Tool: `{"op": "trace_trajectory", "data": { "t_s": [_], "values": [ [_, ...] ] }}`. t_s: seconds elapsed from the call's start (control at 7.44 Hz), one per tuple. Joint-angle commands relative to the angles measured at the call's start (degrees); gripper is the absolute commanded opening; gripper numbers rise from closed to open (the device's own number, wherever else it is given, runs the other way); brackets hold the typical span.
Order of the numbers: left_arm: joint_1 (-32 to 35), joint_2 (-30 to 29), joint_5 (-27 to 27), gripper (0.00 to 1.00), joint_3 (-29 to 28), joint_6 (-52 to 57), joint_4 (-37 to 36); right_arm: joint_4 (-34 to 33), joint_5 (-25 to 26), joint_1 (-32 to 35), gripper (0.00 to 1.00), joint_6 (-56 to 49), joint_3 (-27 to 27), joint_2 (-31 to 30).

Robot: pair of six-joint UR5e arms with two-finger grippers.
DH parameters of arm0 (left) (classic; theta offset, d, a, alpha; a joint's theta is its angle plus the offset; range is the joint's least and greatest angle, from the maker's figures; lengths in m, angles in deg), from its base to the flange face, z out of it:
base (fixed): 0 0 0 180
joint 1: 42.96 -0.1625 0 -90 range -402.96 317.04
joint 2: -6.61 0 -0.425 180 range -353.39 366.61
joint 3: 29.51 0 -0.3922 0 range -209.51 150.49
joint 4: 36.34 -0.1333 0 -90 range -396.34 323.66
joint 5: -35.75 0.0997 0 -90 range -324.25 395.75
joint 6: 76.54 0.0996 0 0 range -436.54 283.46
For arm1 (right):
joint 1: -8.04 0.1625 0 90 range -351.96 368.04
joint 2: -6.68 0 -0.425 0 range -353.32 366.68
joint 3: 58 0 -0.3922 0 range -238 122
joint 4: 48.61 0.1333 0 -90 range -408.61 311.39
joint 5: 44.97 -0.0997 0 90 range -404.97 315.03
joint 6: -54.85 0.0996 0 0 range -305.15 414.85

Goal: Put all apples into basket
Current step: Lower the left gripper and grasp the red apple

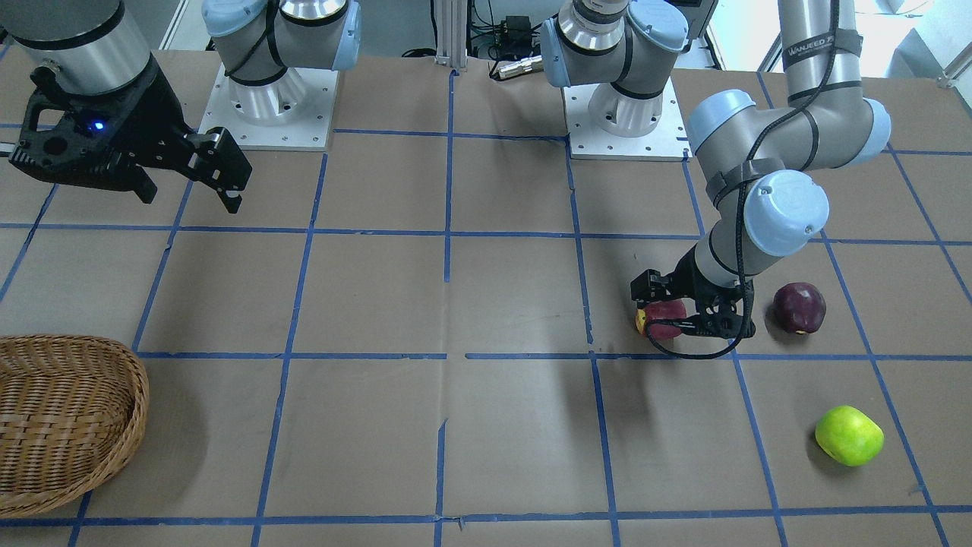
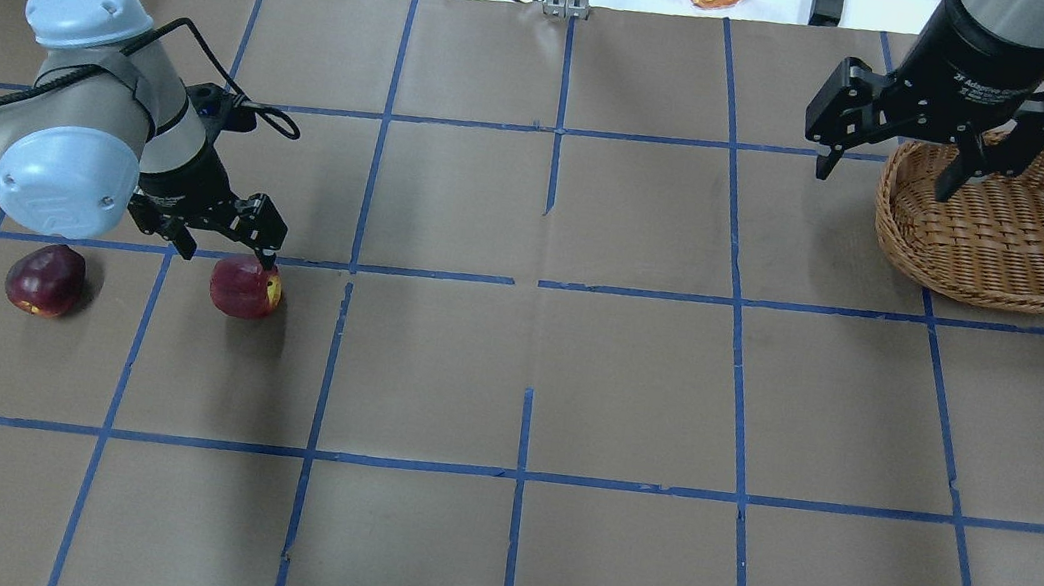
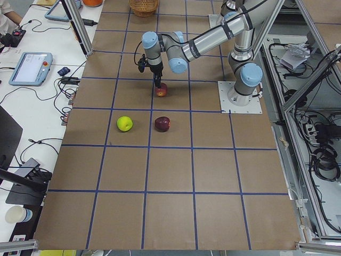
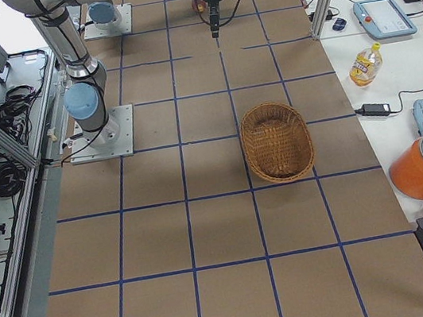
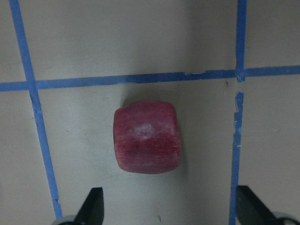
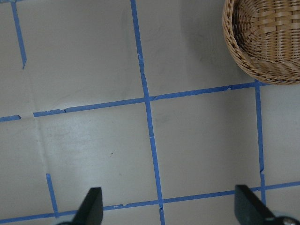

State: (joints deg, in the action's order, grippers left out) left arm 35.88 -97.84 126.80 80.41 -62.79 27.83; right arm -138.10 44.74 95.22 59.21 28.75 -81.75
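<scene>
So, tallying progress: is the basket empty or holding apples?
Empty. The basket shows bare wicker inside; the red apple, maroon apple and green apple lie on the table.

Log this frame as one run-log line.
left gripper: open, above red apple, not gripping | right gripper: open, raised, not over basket | basket: empty | maroon apple, green apple: on table

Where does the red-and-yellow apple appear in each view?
Front-facing: red apple right of centre.
Overhead: red apple left, mid-height.
Exterior left: red apple upper centre.
Exterior right: red apple top centre, partly hidden.
Left wrist: red apple centre.
Right wrist: not in it.
Landmark: maroon apple beside it.
</scene>
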Motion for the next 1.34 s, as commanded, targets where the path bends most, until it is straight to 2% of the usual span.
{"op": "trace_trajectory", "data": {
  "t_s": [0.0, 0.27, 0.4, 0.54, 0.67, 0.94, 1.08, 1.21],
  "values": [
    [-0.52, -2.68, 0.0, 1.0, 0.3, -0.03, -0.89, -0.77, 0.21, 0.0, 1.0, 0.04, 0.09, 0.01],
    [-0.87, -3.74, 0.0, 1.0, 1.61, -0.64, -2.38, -0.77, 0.21, 0.0, 1.0, 0.04, 0.09, 0.01],
    [-1.05, -4.27, -0.35, 0.56, 2.57, 0.4, -6.04, -0.77, 0.21, 0.0, 1.0, 0.04, 0.09, 0.01],
    [-0.96, -4.18, 0.09, 0.29, 2.84, -0.38, -7.04, -0.77, 0.12, 0.0, 1.0, 0.04, 0.09, 0.01],
    [-0.53, -2.53, 0.18, 0.18, 2.67, -0.82, -5.39, -0.77, 0.21, 0.0, 1.0, 0.04, 0.09, 0.09],
    [4.01, 0.81, -1.74, 0.17, -3.53, -9.99, 4.24, -0.68, 0.3, 0.0, 1.0, 0.04, 0.09, 0.09],
    [13.27, 2.91, -6.45, 0.16, -4.35, -16.06, 5.77, -0.77, 0.21, 0.0, 1.0, 0.12, 0.09, 0.09],
    [22.76, 1.72, -7.2, 0.16, -6.01, -26.47, 3.0, -0.77, 0.21, 0.0, 1.0, 0.04, 0.09, 0.09]
  ]
}}
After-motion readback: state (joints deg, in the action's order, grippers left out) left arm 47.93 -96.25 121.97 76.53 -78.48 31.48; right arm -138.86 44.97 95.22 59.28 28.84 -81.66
